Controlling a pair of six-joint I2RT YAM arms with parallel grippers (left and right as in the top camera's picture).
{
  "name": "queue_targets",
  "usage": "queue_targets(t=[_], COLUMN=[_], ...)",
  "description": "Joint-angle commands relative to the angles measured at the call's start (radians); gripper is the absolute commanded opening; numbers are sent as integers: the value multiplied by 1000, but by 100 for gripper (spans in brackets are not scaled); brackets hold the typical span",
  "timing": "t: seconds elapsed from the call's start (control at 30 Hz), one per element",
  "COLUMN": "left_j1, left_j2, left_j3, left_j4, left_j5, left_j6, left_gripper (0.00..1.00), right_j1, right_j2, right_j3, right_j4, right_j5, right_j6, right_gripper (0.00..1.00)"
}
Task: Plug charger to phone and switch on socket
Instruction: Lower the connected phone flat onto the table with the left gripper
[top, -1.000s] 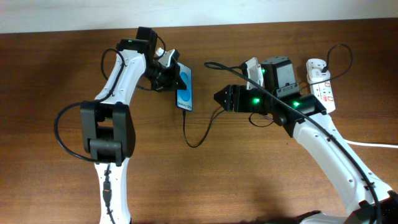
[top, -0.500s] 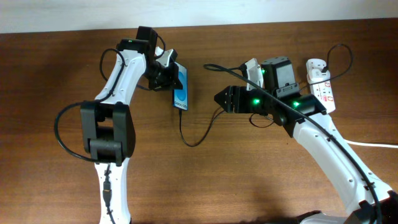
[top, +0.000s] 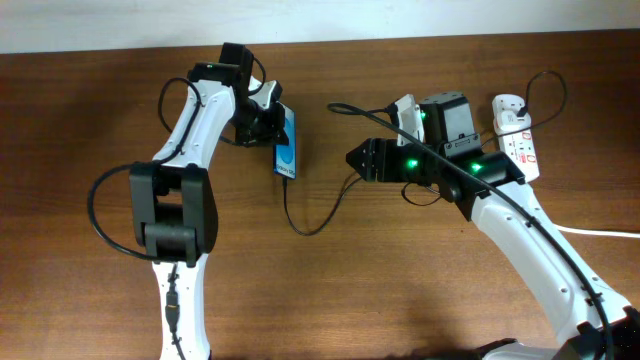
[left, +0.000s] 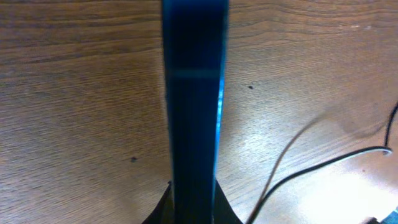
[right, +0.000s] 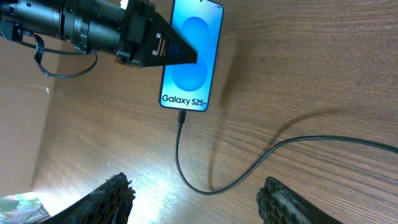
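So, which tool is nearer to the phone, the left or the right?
Left. The left tool grips the phone itself; the right tool is open and apart from it, with the charger cable lying between them.

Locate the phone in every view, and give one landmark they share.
Overhead: phone upper centre-left, held by the left gripper.
Left wrist: phone edge-on, a dark vertical band mid-frame.
Right wrist: phone top centre, screen showing.
Landmark: the charger cable trailing from the phone's lower end, in all three.

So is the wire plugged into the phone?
Plugged in. The charger has its tip in the bottom edge of the phone, below the Galaxy text.
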Motion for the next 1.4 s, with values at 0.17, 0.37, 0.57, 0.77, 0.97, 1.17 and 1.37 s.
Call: queue_targets(t=[0.17,0.37,0.57,0.77,0.97,1.17,1.37], left_j1=[-5,-5,-5,-6,-5,-5,-5], left_j2=[-10,-10,-10,-10,-10,-10,-10], left_j3=[-19,-102,-103,-103,-103,-103,-103], left_j4=[-8,31,41,40,40,29,33], left_j5=[-22,15,15,14,6,-123,-209], left_j6=[-18,-42,-47,-47,-47,-46,-46], left_gripper=[0,0,0,28,35,40,48], right_j1=[-2,-2,-2,-2,-2,-2,-2], right_j2=[-2,-2,-2,-2,-2,-2,-2], right_j3=[18,18,18,18,18,18,18], right_j4=[-1,-11,-15,-19,-26,-42,-53], right_j5=[13,13,13,13,13,13,13], right_j6=[-14,-14,-14,-14,-14,-14,-14], right_gripper=[69,69,69,70,70,73,73])
